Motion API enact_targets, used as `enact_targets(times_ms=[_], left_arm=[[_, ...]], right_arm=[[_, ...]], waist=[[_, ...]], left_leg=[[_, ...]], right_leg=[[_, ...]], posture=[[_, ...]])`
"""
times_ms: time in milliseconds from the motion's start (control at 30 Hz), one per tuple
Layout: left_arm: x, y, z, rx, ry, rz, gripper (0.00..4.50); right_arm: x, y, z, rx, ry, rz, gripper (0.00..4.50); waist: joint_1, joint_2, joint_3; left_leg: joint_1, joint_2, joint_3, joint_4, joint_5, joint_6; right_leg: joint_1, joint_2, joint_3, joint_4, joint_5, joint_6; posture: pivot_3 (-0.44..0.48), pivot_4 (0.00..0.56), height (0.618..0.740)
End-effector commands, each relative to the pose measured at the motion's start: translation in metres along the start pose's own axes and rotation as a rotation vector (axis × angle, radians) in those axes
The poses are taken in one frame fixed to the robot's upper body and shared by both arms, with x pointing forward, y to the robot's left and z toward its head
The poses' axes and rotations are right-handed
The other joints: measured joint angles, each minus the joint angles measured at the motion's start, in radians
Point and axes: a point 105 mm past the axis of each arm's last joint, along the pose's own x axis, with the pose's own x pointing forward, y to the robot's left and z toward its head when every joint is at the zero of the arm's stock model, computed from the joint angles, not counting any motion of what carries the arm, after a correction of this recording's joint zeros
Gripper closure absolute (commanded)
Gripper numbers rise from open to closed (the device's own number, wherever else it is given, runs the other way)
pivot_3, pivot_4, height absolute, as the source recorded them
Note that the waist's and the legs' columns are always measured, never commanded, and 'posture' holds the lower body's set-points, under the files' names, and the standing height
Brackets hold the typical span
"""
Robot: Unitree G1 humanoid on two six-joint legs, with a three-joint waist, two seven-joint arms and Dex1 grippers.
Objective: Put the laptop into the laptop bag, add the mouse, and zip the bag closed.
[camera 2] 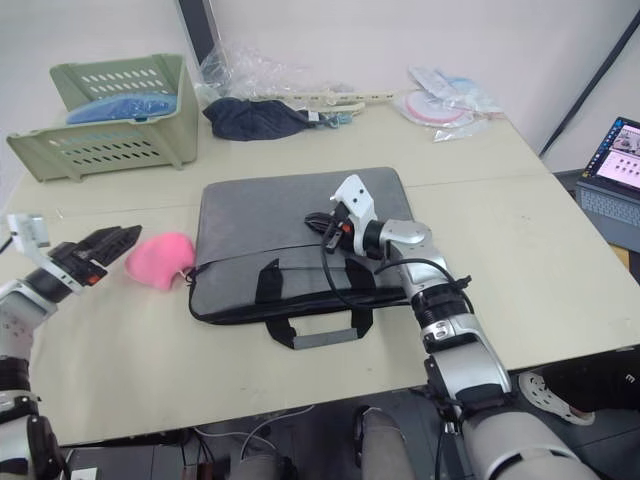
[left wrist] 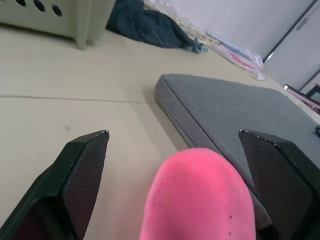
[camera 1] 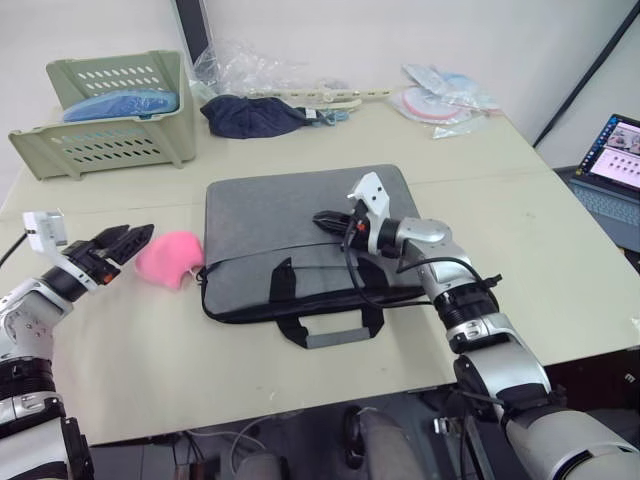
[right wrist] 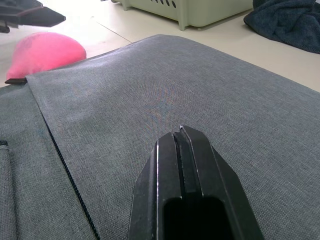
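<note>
Right pincer (camera 1: 325, 221) pressed together over laptop bag (camera 1: 270, 215); left pincer (camera 1: 128, 240) spread beside pink pompom (camera 1: 167, 258); desk (camera 1: 520, 200)

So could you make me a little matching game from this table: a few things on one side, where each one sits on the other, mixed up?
Things:
1. pink pompom
2. green basket
3. dark blue cloth
4. right gripper

Places:
A. far left corner of the table
B. on top of the grey laptop bag
C. just ahead of the open left gripper
D. beyond the bag, beside the basket

Pairs: 1-C, 2-A, 3-D, 4-B
</note>
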Motion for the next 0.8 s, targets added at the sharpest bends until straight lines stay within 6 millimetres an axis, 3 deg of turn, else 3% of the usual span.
enact_targets(times_ms=[33,333,433,767,800], left_arm=[[-0.001,-0.008,0.0,0.023,0.034,-0.039,0.0],[-0.006,-0.011,-0.011,0.027,0.107,-0.054,0.0],[-0.008,-0.01,-0.011,0.044,0.124,-0.043,0.72],[-0.024,-0.029,-0.022,-0.017,0.2,-0.094,4.47],[-0.028,-0.032,-0.025,-0.019,0.222,-0.097,4.47]], right_arm=[[-0.006,0.012,-0.057,0.117,0.177,0.012,4.41],[-0.007,0.012,-0.058,0.123,0.18,0.005,4.41],[-0.007,0.011,-0.059,0.126,0.182,0.001,4.5],[-0.005,0.012,-0.059,0.13,0.181,0.0,4.5],[-0.005,0.012,-0.059,0.131,0.181,0.001,4.5]], waist=[[0.0,0.0,0.0],[0.005,0.0,0.0],[0.008,0.0,0.0],[0.02,0.004,0.002],[0.021,0.004,0.003]], left_leg=[[0.0,0.0,0.0,0.0,0.0,0.0],[0.0,0.0,0.0,0.0,0.0,0.0],[0.0,0.001,0.0,0.0,0.0,0.0],[-0.001,0.002,0.0,0.0,0.0,-0.001],[-0.001,0.002,0.0,0.0,0.0,-0.001]], right_leg=[[0.0,0.0,0.0,0.0,0.0,0.0],[0.0,0.0,0.0,0.0,0.0,0.0],[0.0,0.0,0.0,0.0,0.0,0.0],[0.0,0.0,0.001,-0.001,0.0,0.0],[0.0,0.0,0.001,-0.001,0.0,0.0]], posture=[[0.0,0.15,0.74],[0.0,0.15,0.74],[0.0,0.15,0.74],[0.0,0.15,0.74],[0.0,0.15,0.74]])
